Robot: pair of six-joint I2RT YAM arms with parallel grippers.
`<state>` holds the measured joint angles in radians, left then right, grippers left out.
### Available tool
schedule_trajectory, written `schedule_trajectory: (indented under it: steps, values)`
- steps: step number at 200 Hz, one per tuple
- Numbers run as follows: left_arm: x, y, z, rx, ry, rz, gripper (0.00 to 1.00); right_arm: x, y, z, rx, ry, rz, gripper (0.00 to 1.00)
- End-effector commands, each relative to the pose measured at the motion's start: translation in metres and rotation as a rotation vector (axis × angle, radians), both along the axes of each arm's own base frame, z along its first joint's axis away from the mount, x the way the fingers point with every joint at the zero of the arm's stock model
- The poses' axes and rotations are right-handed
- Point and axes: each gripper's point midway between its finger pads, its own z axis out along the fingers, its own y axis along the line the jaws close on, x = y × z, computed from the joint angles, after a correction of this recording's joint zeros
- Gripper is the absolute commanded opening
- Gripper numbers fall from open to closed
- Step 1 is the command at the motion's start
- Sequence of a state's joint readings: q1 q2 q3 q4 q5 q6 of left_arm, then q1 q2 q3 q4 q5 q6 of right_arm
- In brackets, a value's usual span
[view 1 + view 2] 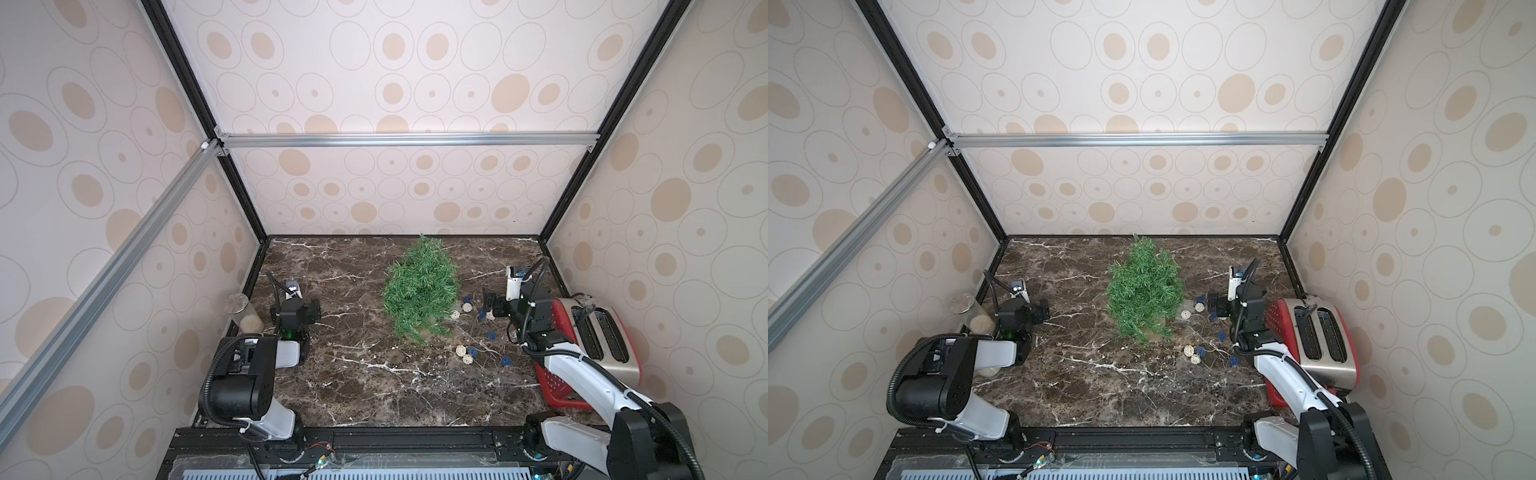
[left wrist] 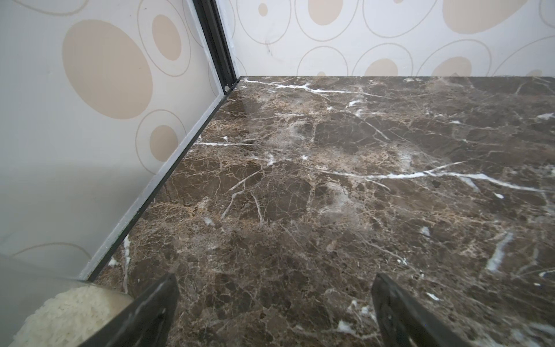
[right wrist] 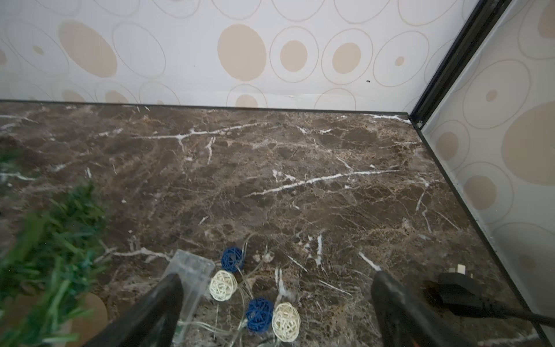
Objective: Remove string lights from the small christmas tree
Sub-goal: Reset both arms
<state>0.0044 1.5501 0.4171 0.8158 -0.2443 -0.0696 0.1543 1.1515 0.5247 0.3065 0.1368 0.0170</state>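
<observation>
Right gripper stands with its jaws wide apart and holds nothing. It hangs well above the string lights, and the wrist view shows a blue and a white ball between its fingers, though I cannot tell whether either finger touches them. Left gripper is likewise spread and empty, low over bare table near a jar of rice at the left wall, well apart from the tree. I judge it sits there to leave the middle free. In both top views the lights lie loose on the table on the tree's right, their balls scattered between the tree and the right gripper. A clear box on the wire lies just beside the lower branches. No ball or wire shows among the branches, so the tree looks stripped and the task seems done or nearly so, though the tree's far side is hidden. Lying off to one side, the wire is clear of needles that could snag it. A toaster and red basket stand at the right wall beside the right arm.
</observation>
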Motion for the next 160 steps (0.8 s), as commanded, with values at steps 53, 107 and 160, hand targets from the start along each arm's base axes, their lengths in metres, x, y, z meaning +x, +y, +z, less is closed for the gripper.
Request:
schedule_trajectory:
  steps: [53,107,160]
  values:
    - [0.004,0.001,0.013,0.013,-0.045,-0.002,0.99,0.02,-0.019,-0.061,-0.102,-0.086,-0.063,0.99]
    - [0.004,0.001,0.012,0.013,-0.043,-0.002,0.99,0.029,-0.033,-0.076,-0.028,-0.011,-0.091,0.98]
    - [0.004,0.001,0.012,0.013,-0.041,-0.002,0.99,0.029,-0.033,-0.075,-0.028,-0.003,-0.091,0.98]
